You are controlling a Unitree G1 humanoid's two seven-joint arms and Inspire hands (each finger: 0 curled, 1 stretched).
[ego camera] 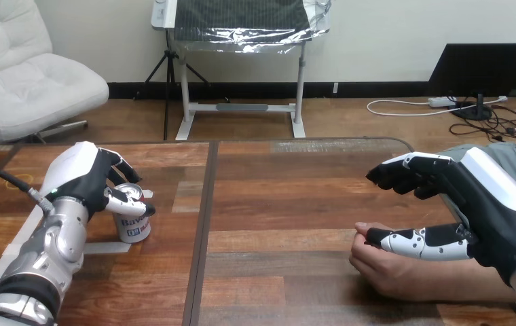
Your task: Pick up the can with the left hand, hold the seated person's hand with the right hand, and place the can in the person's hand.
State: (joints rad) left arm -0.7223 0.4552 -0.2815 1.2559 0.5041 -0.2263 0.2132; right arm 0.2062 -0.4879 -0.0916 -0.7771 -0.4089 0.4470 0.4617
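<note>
A small silver can (133, 224) with a blue-and-white label stands upright on the wooden table (282, 204) at the left. My left hand (82, 178) is at the can's top, its thumb across the near side and its fingers curled behind the rim. At the right, the person's hand (381, 263) rests on the table, loosely closed, with the forearm running off to the right. My right hand (479, 197) hovers over it, open. Its thumb (421, 243) lies across the top of the person's hand, while its fingers (404, 175) stay well above, bent at the tips.
A strip of white tape (106, 248) lies on the table beside the can. A dark seam (204, 231) runs front to back between the two tabletops. The table's far edge (309, 141) is beyond both hands.
</note>
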